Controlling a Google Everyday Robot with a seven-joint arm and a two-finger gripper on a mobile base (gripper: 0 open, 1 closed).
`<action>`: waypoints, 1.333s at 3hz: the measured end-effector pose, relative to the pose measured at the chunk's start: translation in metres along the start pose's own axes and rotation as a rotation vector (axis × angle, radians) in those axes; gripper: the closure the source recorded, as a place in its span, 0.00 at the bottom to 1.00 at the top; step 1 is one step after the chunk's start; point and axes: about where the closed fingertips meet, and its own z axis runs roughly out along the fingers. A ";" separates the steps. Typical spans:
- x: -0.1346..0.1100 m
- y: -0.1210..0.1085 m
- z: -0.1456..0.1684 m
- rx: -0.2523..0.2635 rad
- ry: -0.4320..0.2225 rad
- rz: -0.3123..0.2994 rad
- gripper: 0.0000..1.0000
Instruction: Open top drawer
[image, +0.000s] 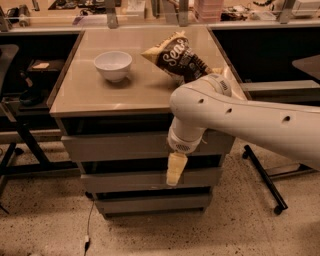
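Note:
The top drawer (115, 146) is the widest grey flat front, right under the beige tabletop (90, 97); it looks closed. My white arm reaches in from the right across the cabinet front and hides the drawer's right part. The gripper (175, 171) is cream-coloured and points down. It hangs in front of the gap between the top drawer and the second drawer (125, 180), right of centre.
A white bowl (113, 65) and a brown snack bag (177, 56) lie on the tabletop. A third, narrower drawer (150, 203) sits lowest. A black-legged table (12, 95) stands at left, a wheeled table leg (265, 180) at right, and a cable (88, 227) lies on the floor.

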 end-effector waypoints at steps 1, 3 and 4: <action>0.000 -0.014 0.015 0.010 0.021 0.000 0.00; 0.000 -0.042 0.045 0.032 0.045 -0.020 0.00; -0.001 -0.034 0.065 0.000 0.040 -0.022 0.00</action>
